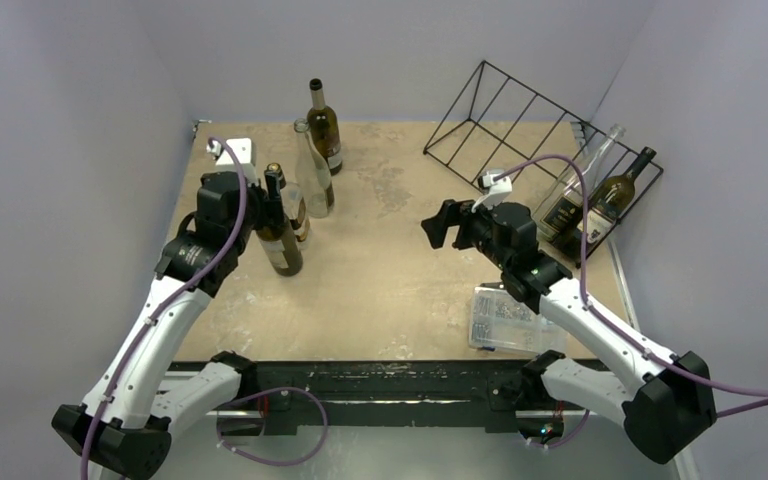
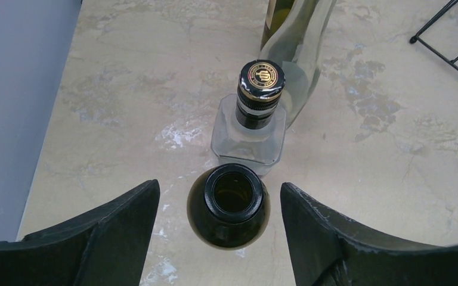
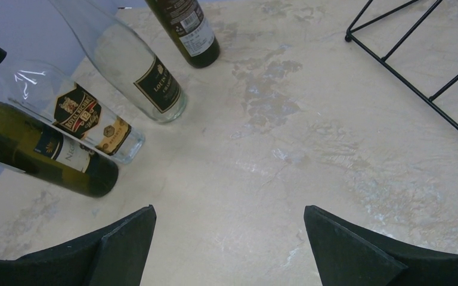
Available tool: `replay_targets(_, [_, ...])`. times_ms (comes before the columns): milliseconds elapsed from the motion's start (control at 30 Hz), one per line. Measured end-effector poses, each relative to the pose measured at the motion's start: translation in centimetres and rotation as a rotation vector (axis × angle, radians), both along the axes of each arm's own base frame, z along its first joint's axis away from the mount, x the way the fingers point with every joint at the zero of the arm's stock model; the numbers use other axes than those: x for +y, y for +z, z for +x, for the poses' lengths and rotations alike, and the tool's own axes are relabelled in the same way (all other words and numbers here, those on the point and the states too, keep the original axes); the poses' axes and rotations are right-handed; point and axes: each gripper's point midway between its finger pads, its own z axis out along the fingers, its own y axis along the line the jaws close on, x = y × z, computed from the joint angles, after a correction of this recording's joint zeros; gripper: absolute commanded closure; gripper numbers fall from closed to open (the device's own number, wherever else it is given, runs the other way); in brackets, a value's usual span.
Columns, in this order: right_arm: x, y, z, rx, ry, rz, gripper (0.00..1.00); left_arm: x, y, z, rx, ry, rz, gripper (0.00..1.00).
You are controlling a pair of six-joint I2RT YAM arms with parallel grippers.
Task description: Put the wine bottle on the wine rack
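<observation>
Left gripper (image 2: pixel 219 186): fingers apart, one on each side of the neck of the upright dark green glass wine bottle (image 2: pixel 228 214); gap on both sides, no grip.
Right gripper (image 3: pixel 229 210): spread wide, nothing between, above the tan tabletop (image 3: pixel 262 173).
Just beyond left gripper: square clear bottle (image 2: pixel 249 134), black cap.
Black wire wine rack (image 1: pixel 543 135): beyond right gripper, well apart from left gripper; two bottles lie in it.

Seen from the left wrist, the dark green bottle (image 2: pixel 228 205) shows only mouth and shoulder, the tall clear bottle (image 2: pixel 307 59) is cropped above, and, seen from the top camera instead, the plastic box (image 1: pixel 505 318) holds contents too small to tell.
</observation>
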Motion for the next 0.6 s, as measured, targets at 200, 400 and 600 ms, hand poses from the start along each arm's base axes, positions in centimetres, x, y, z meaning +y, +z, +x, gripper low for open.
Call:
replay_targets(200, [0.6, -1.7, -0.1, 0.052, 0.030, -0.023, 0.01, -0.4, -1.5, 0.5, 0.041, -0.033, 0.034, 0.39])
replay_targets(400, [1.3, -2.2, -0.4, 0.073, 0.071, -0.014, 0.01, -1.1, -3.3, 1.3, 0.099, -0.060, 0.053, 0.50])
replay_targets(600, [1.9, -2.6, -0.7, 0.097, 0.105, -0.001, 0.01, -1.2, -3.7, 1.4, 0.115, -0.071, 0.067, 0.65])
